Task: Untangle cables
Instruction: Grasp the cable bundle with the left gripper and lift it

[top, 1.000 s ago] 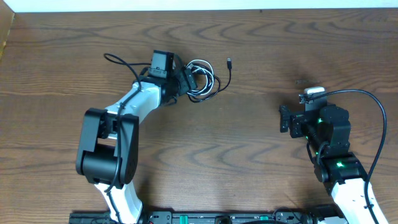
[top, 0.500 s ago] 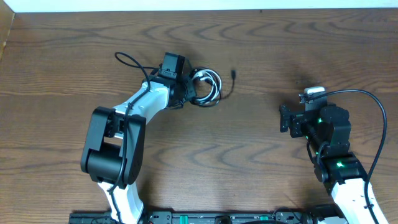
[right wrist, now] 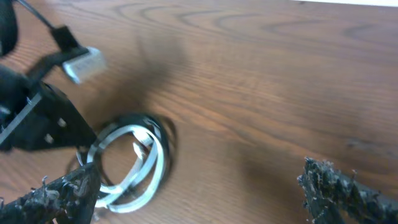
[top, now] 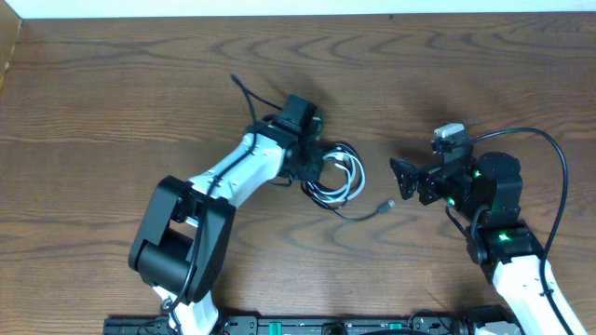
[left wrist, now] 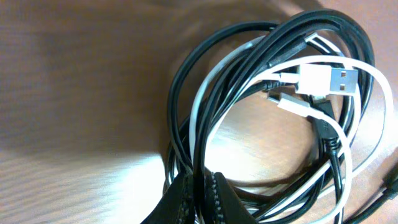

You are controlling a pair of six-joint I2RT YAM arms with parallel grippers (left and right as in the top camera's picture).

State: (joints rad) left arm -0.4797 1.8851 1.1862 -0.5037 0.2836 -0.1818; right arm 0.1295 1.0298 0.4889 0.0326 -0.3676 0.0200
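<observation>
Left fingers (left wrist: 214, 200): we saw them pinched shut on the 2 tangled cables (left wrist: 317, 79).
Right fingers (right wrist: 339, 186): spread wide, held nothing.

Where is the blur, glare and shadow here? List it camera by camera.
Overhead: sharp and evenly lit, shadows faint. Left wrist: the cables are crisp, but a bright glare patch washes out the table at lower left. Right wrist: soft and smeared throughout, with the cable coil and the left gripper both fuzzy.
</observation>
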